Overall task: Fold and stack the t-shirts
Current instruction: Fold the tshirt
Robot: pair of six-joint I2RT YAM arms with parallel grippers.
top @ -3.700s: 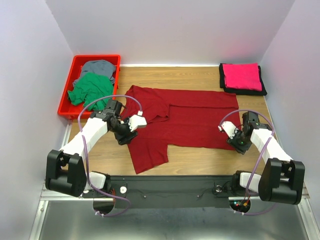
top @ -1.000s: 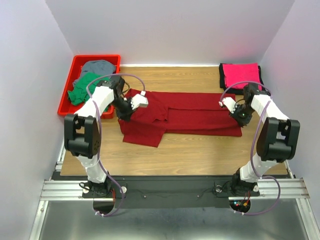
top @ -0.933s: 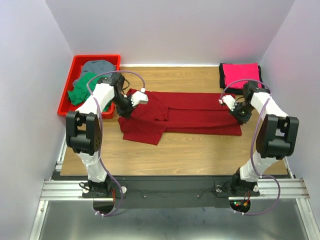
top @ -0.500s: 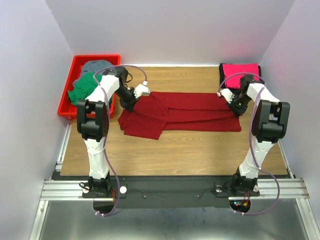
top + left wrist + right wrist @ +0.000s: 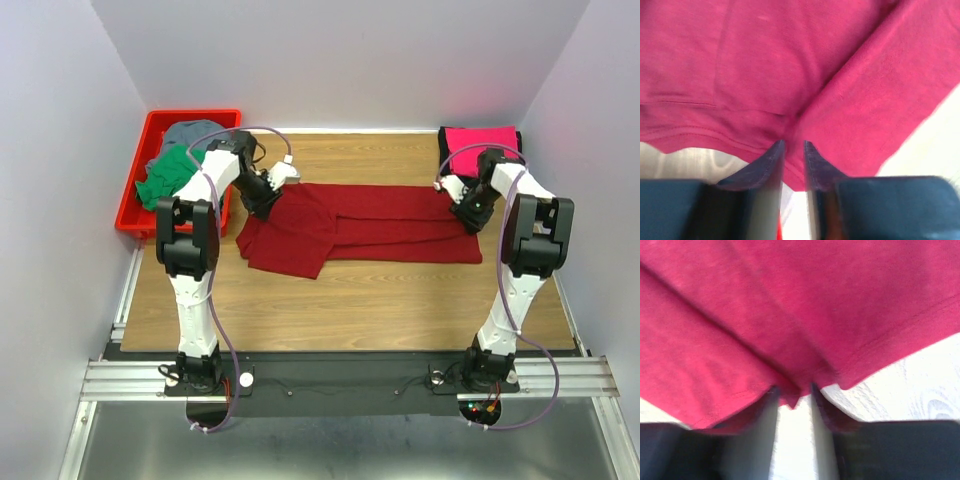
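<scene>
Dark red t-shirt (image 5: 380, 225) is lying in a long strip, left gripper (image 5: 794, 145) and right gripper (image 5: 792, 389) sitting at its ends, fingers slightly parted

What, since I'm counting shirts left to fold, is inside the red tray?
A crumpled green t-shirt and a grey t-shirt lie in the red tray. The left arm hides their right side; anything beneath them is covered.
</scene>
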